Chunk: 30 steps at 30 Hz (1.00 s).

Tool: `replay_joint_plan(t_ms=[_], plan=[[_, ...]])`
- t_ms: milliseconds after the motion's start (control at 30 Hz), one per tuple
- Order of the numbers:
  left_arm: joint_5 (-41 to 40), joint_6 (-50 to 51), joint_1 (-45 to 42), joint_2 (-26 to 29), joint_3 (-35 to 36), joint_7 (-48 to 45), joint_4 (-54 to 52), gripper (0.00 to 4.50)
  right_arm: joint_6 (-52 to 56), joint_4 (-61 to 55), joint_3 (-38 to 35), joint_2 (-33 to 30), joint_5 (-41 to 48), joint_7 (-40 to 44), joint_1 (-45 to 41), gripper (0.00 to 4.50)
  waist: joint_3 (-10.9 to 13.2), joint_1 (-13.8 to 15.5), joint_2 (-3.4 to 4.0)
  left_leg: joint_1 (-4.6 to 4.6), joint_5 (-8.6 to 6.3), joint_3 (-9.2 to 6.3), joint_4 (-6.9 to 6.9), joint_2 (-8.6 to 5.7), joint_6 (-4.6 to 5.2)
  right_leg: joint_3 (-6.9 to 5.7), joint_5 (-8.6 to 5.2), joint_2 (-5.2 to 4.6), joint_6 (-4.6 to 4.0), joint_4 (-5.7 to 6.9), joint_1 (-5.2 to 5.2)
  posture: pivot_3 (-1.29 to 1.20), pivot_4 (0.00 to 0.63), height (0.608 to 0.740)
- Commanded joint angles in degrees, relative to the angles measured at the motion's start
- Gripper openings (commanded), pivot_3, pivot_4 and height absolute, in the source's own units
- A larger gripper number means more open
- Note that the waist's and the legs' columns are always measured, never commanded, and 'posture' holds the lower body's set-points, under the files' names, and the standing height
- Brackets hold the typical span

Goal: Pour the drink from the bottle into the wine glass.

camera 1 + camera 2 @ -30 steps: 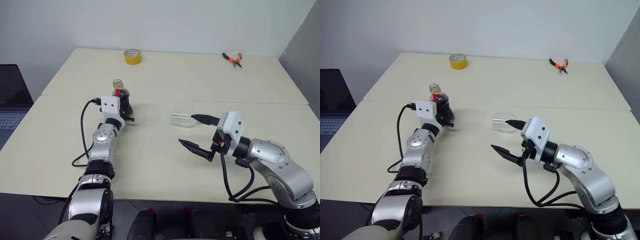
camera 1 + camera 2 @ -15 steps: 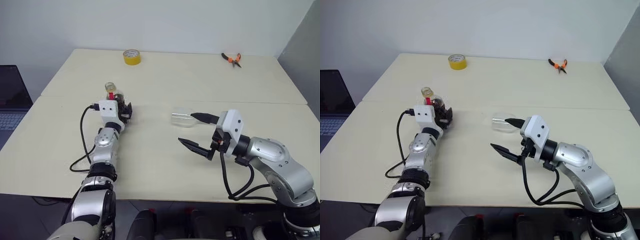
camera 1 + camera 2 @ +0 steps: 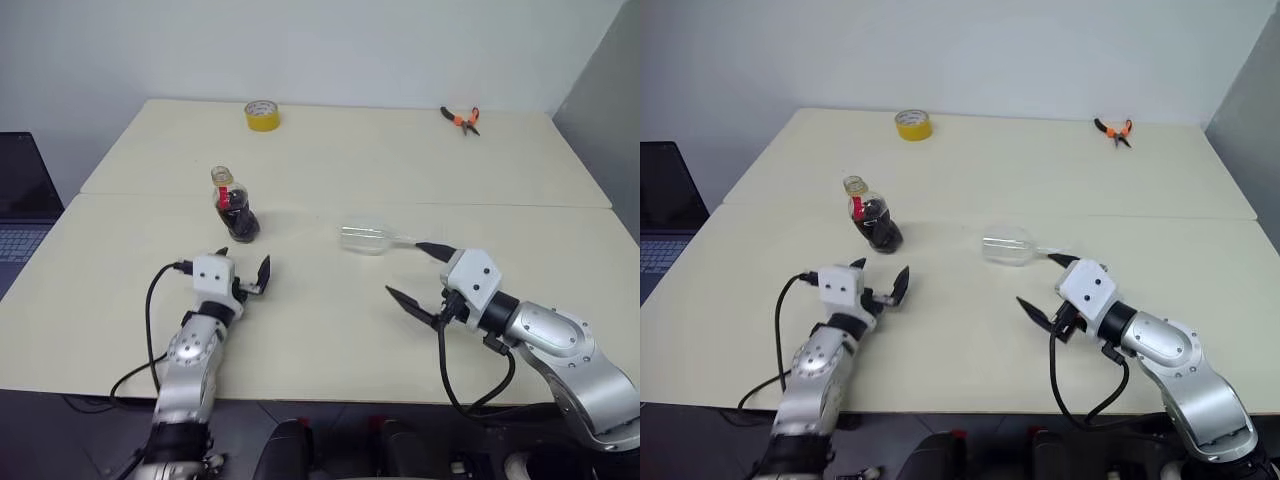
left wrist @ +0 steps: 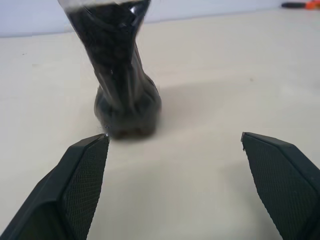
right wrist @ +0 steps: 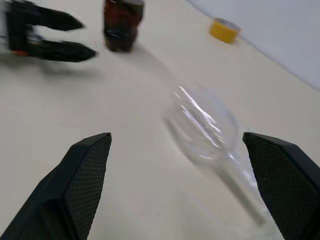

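Table: bottle, wine glass, tape roll, pliers

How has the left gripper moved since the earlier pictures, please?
Yes. The left gripper opened, let go of the bottle and drew back toward the robot, away from the yellow tape roll.

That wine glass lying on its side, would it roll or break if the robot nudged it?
Probably it would roll: the wine glass lies on its side on the flat table, resting on its rounded bowl. It looks like thin clear glass with a slim stem, so likely fragile and light. Smooth walls could slip between the right gripper's fingers.
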Motion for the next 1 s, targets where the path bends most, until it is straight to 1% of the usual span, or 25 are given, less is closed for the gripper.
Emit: replay_joint_plan(t_ms=[33,67,133,167,267,467,533,633,733,867,967,1000], plan=[[1.0,1.7,3.3,1.6,-3.3,-2.7,-10.5,4.48,-0.6,0.2,2.4,-1.7,-9.8,-3.8,-1.5,4.50,0.0,0.0,0.02,0.00,0.00,-0.03,0.00,0.00,0.00,-0.03,0.00,0.00,0.00,0.00,0.02,0.00,0.150,0.740],[1.1,2.0,3.8,1.9,-4.2,-3.5,-11.7,4.48,0.2,0.6,3.3,-2.2,-11.9,-4.0,-1.9,4.50,0.0,0.1,0.04,0.04,0.00,-0.02,0.00,-0.01,0.00,-0.01,0.00,0.00,0.00,0.00,0.05,0.00,0.150,0.740],[0.6,0.2,2.5,3.8,-8.9,-9.8,-14.9,4.48,-0.8,4.7,7.7,-4.1,-21.2,-6.1,-4.5,4.50,0.0,0.3,0.03,0.04,0.00,-0.02,0.01,-0.05,0.01,-0.02,0.00,-0.02,0.00,-0.03,0.08,0.00,0.150,0.740],[-1.3,2.0,0.9,4.1,-9.6,-11.7,-15.5,4.48,-1.3,6.6,9.3,-4.2,-25.1,-7.5,-5.7,4.50,0.0,0.3,0.04,0.03,0.00,-0.02,0.02,-0.06,0.00,-0.03,0.00,-0.01,0.00,-0.04,0.08,0.00,0.150,0.740],[-4.8,4.0,-4.3,6.2,-8.9,-16.6,-13.5,4.48,-2.4,10.8,13.2,-4.2,-33.5,-9.0,-9.4,4.50,0.0,0.2,0.04,0.03,0.01,0.00,0.02,-0.07,-0.01,-0.01,0.00,0.00,0.00,-0.04,0.06,0.00,0.150,0.740],[-8.1,7.2,-9.4,10.3,-8.7,-24.2,-9.1,4.48,-4.5,19.3,17.7,-0.2,-44.2,-12.2,-13.9,4.50,-0.1,-1.0,0.11,0.03,0.05,0.12,-0.09,0.01,-0.09,0.13,-0.02,0.09,-0.03,-0.05,-0.05,0.00,0.150,0.740],[-9.3,8.2,-11.2,11.2,-8.8,-26.8,-8.6,4.48,-4.4,22.2,18.8,1.2,-47.3,-12.7,-15.1,4.50,-0.1,-1.0,0.10,0.01,0.05,0.12,-0.05,0.00,-0.08,0.13,-0.02,0.07,-0.03,-0.05,-0.05,0.00,0.150,0.740],[-10.7,8.9,-13.0,13.4,-9.4,-32.2,-8.2,4.48,-4.5,25.8,20.1,3.5,-49.9,-12.0,-16.5,4.50,0.0,-1.0,0.10,0.01,0.03,0.09,-0.01,-0.01,-0.04,0.09,-0.02,0.06,-0.03,0.01,-0.03,0.00,0.150,0.740],[-11.0,8.9,-14.0,14.8,-9.3,-35.0,-6.9,4.48,-4.2,28.9,20.5,5.7,-51.7,-11.8,-17.5,4.50,-0.1,-1.1,0.10,0.02,0.03,0.10,-0.02,-0.02,-0.05,0.12,-0.02,0.06,-0.03,0.00,-0.03,0.00,0.150,0.740],[-10.8,8.8,-14.7,15.6,-9.7,-37.9,-5.7,4.48,-4.6,34.4,20.5,7.9,-54.0,-13.1,-19.7,4.50,0.0,-1.3,0.10,0.02,0.01,0.13,-0.02,-0.02,-0.01,0.14,-0.02,0.06,-0.03,0.00,-0.04,0.00,0.150,0.740],[-10.2,8.1,-15.3,15.2,-9.7,-38.3,-4.3,4.48,-5.3,39.1,20.3,9.4,-55.0,-14.6,-21.9,4.50,0.0,-1.4,0.10,0.03,0.00,0.12,-0.02,-0.01,0.00,0.12,-0.02,0.06,-0.03,0.05,-0.06,0.00,0.150,0.740],[-10.1,7.9,-15.5,15.1,-9.7,-38.3,-3.9,4.50,-5.8,40.1,20.4,9.8,-55.3,-14.9,-22.5,4.32,-0.1,-1.4,0.10,0.04,0.00,0.12,-0.02,0.00,0.00,0.13,-0.02,0.07,-0.03,0.08,-0.06,0.00,0.150,0.740]])
